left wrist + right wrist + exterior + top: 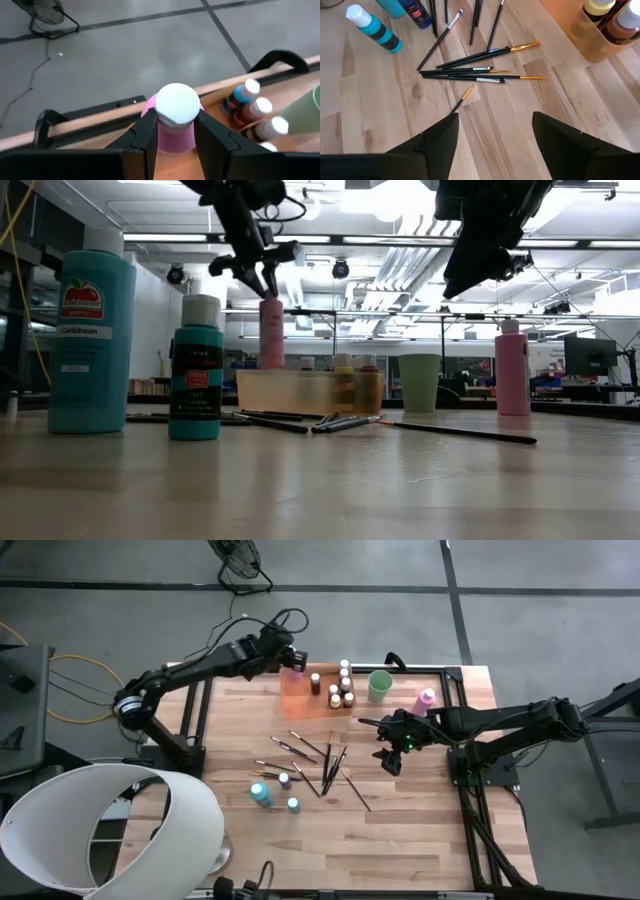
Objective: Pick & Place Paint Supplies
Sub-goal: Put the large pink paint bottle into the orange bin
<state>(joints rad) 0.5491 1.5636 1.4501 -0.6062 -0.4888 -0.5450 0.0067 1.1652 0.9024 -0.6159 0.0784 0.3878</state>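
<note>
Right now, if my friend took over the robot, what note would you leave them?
Left gripper: shut on the pink bottle, at the orange tray's far end.
Right gripper: open, empty, above the loose paintbrushes.
Done: several small bottles stand in the tray.
Left: teal bottles near the front, another pink bottle beside the green cup, and all the brushes on the table.

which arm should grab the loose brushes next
Right. The right gripper hangs open beside the paintbrushes, while the left gripper is shut on a pink bottle over the orange tray.
</note>
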